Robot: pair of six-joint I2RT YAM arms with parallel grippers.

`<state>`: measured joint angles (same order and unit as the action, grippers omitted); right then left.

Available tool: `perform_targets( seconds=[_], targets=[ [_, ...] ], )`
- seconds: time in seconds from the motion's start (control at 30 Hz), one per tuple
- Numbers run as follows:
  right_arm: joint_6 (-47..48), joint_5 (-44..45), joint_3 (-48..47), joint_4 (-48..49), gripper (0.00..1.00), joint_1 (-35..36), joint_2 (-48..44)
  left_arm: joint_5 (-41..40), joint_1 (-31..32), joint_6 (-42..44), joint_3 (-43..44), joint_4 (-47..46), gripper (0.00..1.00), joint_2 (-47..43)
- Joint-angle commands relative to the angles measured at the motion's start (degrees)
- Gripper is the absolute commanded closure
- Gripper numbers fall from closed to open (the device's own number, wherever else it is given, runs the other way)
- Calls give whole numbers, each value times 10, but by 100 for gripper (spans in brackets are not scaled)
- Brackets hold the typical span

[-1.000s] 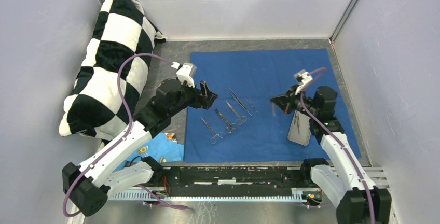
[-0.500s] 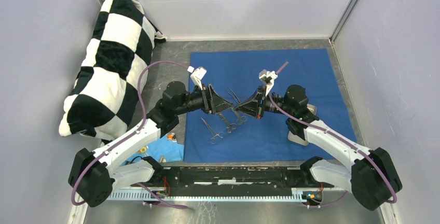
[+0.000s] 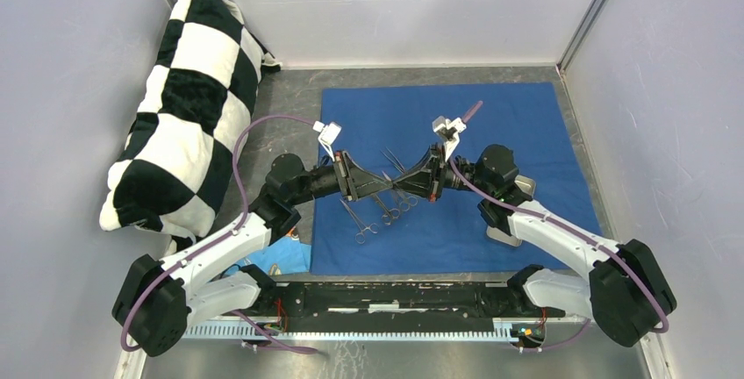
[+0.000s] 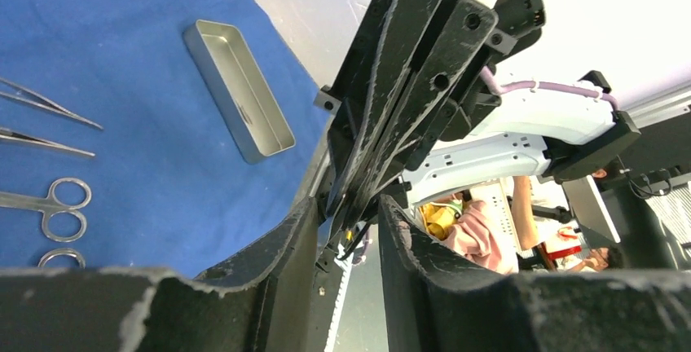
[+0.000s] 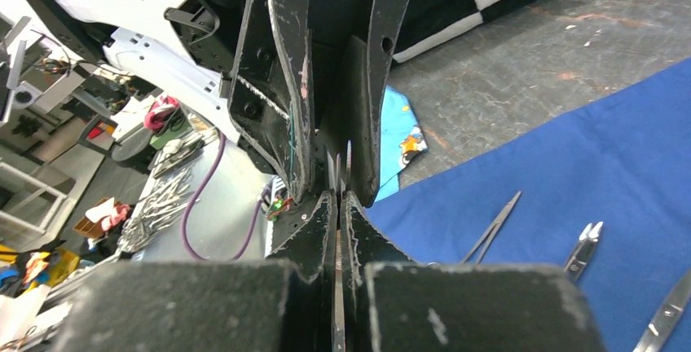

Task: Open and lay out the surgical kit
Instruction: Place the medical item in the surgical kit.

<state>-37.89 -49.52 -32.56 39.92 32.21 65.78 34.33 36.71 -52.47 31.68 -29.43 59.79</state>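
The dark blue cloth [image 3: 491, 125] lies spread flat. On it lie several thin silver instruments: scissors [image 3: 361, 221] and tweezers [image 3: 397, 161]. The steel tray [image 3: 498, 237] lies at the right, partly under my right arm, and shows in full in the left wrist view [image 4: 236, 91]. My two grippers meet tip to tip above the instruments. My right gripper [image 3: 402, 188] is shut on thin silver tweezers [image 5: 337, 242], whose tips stick out forward. My left gripper [image 3: 382, 182] is open, with its fingers [image 5: 281, 83] on either side of those tips.
A black-and-white checkered pillow [image 3: 184, 98] leans against the left wall. A light blue patterned scrap [image 3: 272, 252] lies by the cloth's near left corner. More instruments lie on the cloth under the grippers [image 4: 49, 205] [image 5: 493, 226]. White walls close in the grey table.
Both grippers have swung inward and met above the instruments. The right one came from over the tray carrying the tweezers, and the left one came from the cloth's left edge.
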Motion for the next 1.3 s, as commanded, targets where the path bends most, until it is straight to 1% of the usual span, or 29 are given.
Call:
perform_targets(
  seconds=[0.0, 0.03, 0.2, 0.23, 0.3, 0.4, 0.43, 0.47, 0.5, 0.53, 0.6, 0.67, 0.7, 0.77, 0.83, 1.1, 1.2, 1.27],
  targets=[
    [-17, -23, -22, 49, 100, 12, 7, 21, -1, -35, -2, -67, 60, -8],
    [-17, -23, -21, 49, 100, 13, 8, 22, -1, -39, -6, -75, 62, -9],
    [-20, -23, -21, 53, 100, 19, 10, 29, -1, -47, -17, -104, 81, -18],
    [-21, -21, -21, 53, 100, 20, 11, 30, -1, -47, -18, -104, 85, -19],
    [-21, -17, -21, 54, 100, 20, 12, 30, -1, -46, -18, -101, 97, -21],
    [-22, -9, -23, 50, 100, 20, 12, 22, 0, -38, -13, -81, 98, -25],
    [-15, 0, -26, 31, 96, 20, 11, 14, -1, -34, -11, -67, 98, -28],
    [9, 17, -34, -10, 87, 21, 7, 1, -1, -28, -2, -33, 98, -32],
    [36, 45, -44, -68, 78, 22, 3, -17, -1, -16, 7, 4, 98, -37],
    [74, 79, -56, -120, 71, 26, -2, -39, -1, 2, 18, 46, 98, -42],
    [140, 146, -81, -228, 58, 45, -5, -107, -1, 31, 47, 144, 98, -49],
    [169, 192, -96, -280, 52, 66, -1, -171, -1, 62, 82, 247, 98, -45],
    [176, 209, -102, -294, 50, 76, 3, -194, -1, 76, 99, 283, 98, -40],
    [190, 251, -116, -322, 49, 96, 13, -235, -1, 98, 126, 359, 98, -31],
    [208, 292, -133, -350, 50, 121, 27, -264, -1, 106, 142, 389, 98, -28],
    [233, 416, -211, -425, 59, 196, 88, -313, -1, 101, 150, 425, 98, -38],
    [240, 444, -237, -446, 60, 214, 107, -331, -1, 105, 154, 439, 98, -39],
    [241, 455, -248, -453, 63, 221, 117, -339, -1, 109, 161, 448, 98, -39]
  ],
)
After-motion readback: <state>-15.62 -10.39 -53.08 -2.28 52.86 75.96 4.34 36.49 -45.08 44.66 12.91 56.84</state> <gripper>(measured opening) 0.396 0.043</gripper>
